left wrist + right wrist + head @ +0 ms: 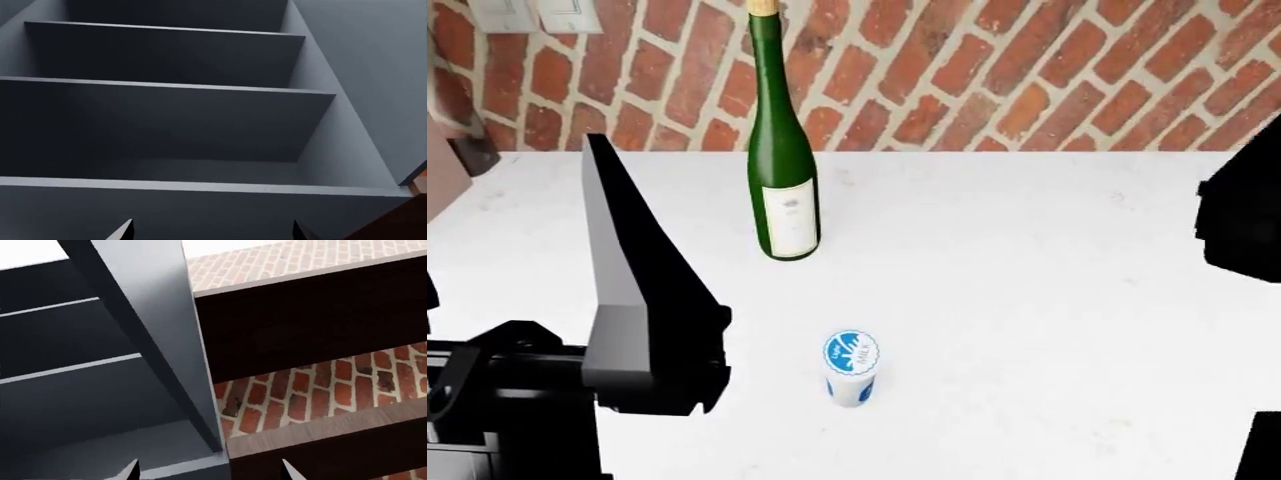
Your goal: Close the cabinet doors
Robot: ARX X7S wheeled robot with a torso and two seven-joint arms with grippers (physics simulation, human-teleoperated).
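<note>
The cabinet point(167, 120) stands open in front of my left gripper point(213, 232), showing dark grey empty shelves point(160, 85) stacked one above another. That gripper is open, with only its two fingertips point(123, 231) in view and nothing between them. My right gripper point(209, 471) is also open and empty. It faces an upright grey panel point(160, 325) at the cabinet's right side; this is the right door. It stands open, out from the cabinet.
Dark wooden wall shelves point(313, 315) on a brick wall point(300, 390) adjoin the cabinet's right side. Below, a white counter point(1028, 280) carries a green wine bottle point(783, 150) and a small milk carton point(851, 365). Both black arms point(627, 300) rise out of the head view.
</note>
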